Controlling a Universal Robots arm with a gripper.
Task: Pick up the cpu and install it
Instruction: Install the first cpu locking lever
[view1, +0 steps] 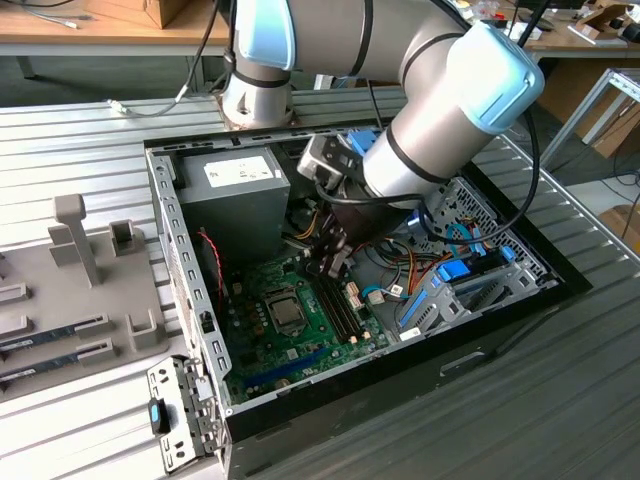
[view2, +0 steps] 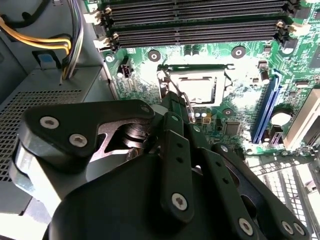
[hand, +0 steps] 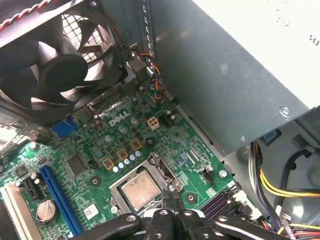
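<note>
Claw above flat square silver-topped cpu in silver socket frame

Motherboard: green, small gold and silver parts. Cpu: silver-grey top, in silver socket frame. Expansion slot: blue. Memory slots: black. Fan: black, with red-and-white twisted wire. Power supply: grey, white label. Cables: yellow, black. Arm: silver-grey, light blue caps. Fingers: black. Desk: grey, ribbed.
</note>
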